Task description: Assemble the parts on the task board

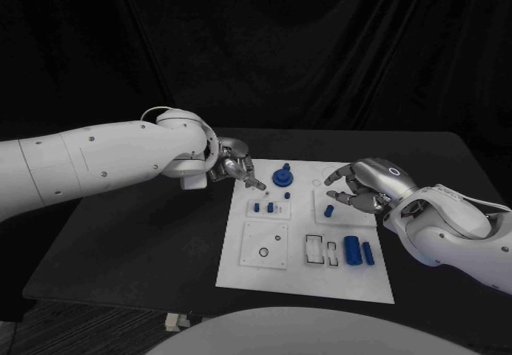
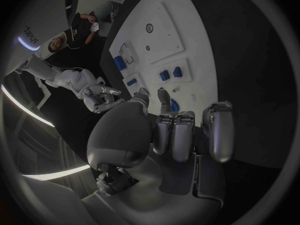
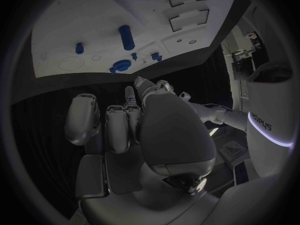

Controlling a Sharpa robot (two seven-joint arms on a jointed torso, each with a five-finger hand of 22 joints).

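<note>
Centrally on the black desk point(image 1: 139, 244) lies the white task board point(image 1: 304, 237), and both robot hands sit at its far end. The left robot hand point(image 1: 237, 168) reaches in over the board's far left corner, its fingers bent forward and apart, one fingertip point(image 1: 260, 185) pointing down from well above the board; nothing is plainly held in it. Just beside that fingertip, toward the middle of the board's far edge, stands the round blue knob part point(image 1: 282, 177). Nearer than the knob, a small raised plate carries short blue pegs point(image 1: 272, 206).

The right robot hand point(image 1: 362, 186) hovers over the board's far right corner with its fingers curled loosely and spread, and nothing can be seen in its grasp. A small blue peg point(image 1: 328, 211) stands well below its fingertips; no finger touches it. Toward the board's near right part lie two blue cylinders point(image 1: 359, 251) side by side, next to two dark rectangular slots point(image 1: 321, 249). On the near left part sits a square plate with a black ring point(image 1: 263, 252).

From the left wrist, the left robot hand point(image 2: 169, 130) shows its fingers stretched toward the board point(image 2: 187, 45), with blue parts point(image 2: 169, 74) beyond the fingertips. From the right wrist, the right robot hand point(image 3: 131, 120) faces the board point(image 3: 81, 40) and a blue cylinder point(image 3: 126, 37).

Only lettering on the robot's white body shows in the wrist views, too bent and partial to read surely.
</note>
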